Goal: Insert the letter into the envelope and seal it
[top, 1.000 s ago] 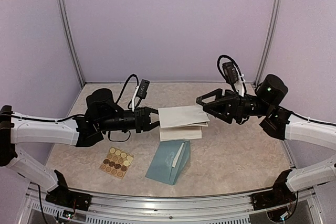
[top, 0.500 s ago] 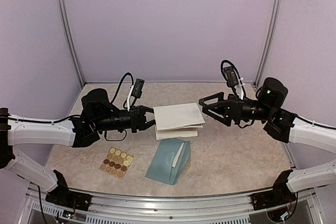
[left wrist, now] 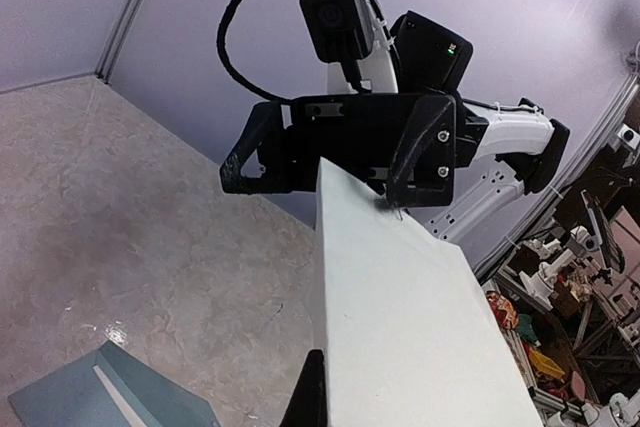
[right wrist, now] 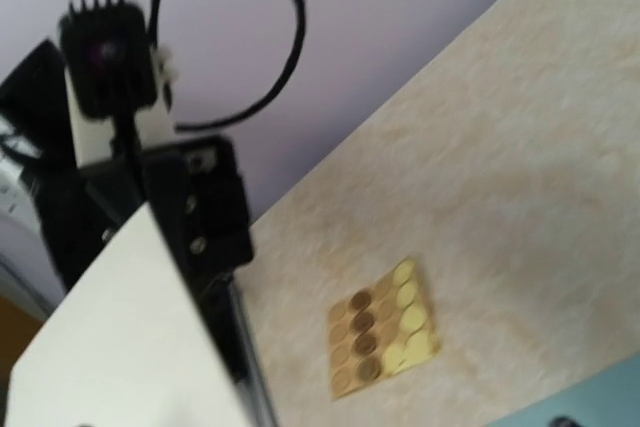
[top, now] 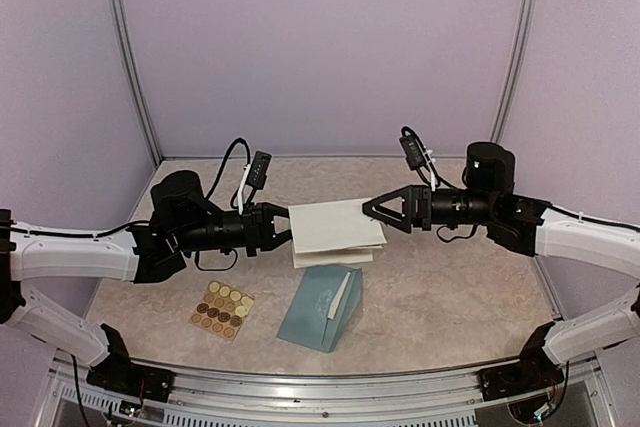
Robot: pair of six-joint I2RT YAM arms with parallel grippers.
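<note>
My left fingers clamp the letter at one end, and my open right fingers are at the other; the envelope lies at 6 o'clock on the desk.

- The white-and-black left arm stretches toward 3 o'clock, its black two-finger left gripper clamped on the cream folded paper letter.
- The matching right arm reaches toward 9 o'clock, its right gripper open at the opposite edge.
</note>
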